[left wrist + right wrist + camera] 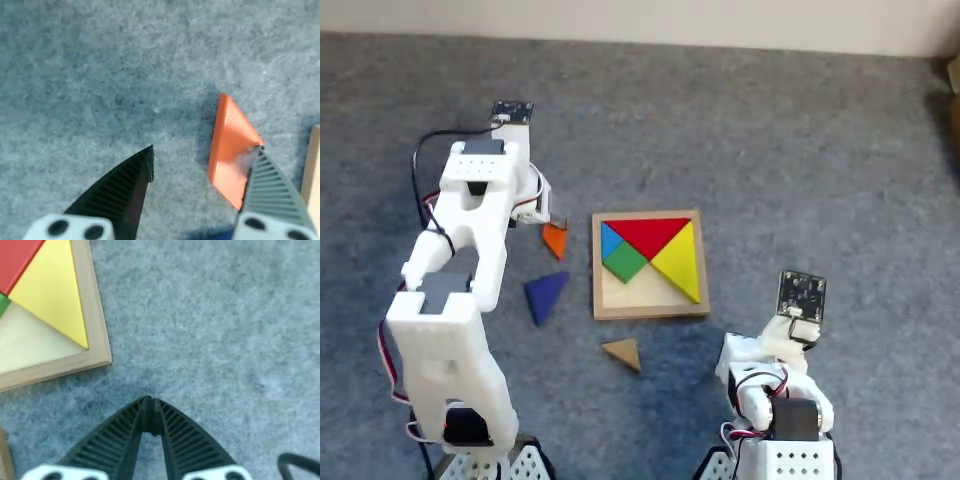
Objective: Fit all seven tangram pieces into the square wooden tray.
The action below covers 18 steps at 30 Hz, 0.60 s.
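The square wooden tray (pixel 599 300) holds a red triangle (pixel 648 236), a yellow triangle (pixel 681 261), a green square (pixel 625 262) and a small blue triangle (pixel 610 241). Its lower left part is bare wood. On the carpet to the tray's left lie an orange piece (pixel 555 240) and a dark blue triangle (pixel 545 293). A tan triangle (pixel 623 352) lies below the tray. My left gripper (pixel 205 152) is open over the carpet, its pale finger (pixel 267 185) at the orange piece's (pixel 230 145) edge. My right gripper (pixel 150 402) is shut, empty, near the tray's corner (pixel 95 340).
Grey carpet covers the whole floor, with open room right of and behind the tray. The right arm (pixel 775 400) sits folded low at the front right. A tray edge (pixel 312 165) shows beside the orange piece in the left wrist view.
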Available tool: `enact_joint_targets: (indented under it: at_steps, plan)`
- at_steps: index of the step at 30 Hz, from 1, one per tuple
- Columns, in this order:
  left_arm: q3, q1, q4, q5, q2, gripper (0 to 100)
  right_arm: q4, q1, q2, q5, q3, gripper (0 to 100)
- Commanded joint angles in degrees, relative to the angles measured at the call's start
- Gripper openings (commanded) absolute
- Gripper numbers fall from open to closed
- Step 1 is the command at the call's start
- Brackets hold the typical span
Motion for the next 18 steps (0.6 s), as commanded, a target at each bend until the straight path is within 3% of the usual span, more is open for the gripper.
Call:
enact_joint_targets:
  at_steps: [1, 18]
  plan:
    - [-5.32, 1.8, 2.73, -1.41, 1.45, 29, 0.04, 0.75, -0.84, 0.35, 8.66, 1.5]
    - [-6.11, 4.26, 4.66, -3.87, 3.56, 29, 0.04, 0.75, -0.84, 0.35, 8.66, 1.5]
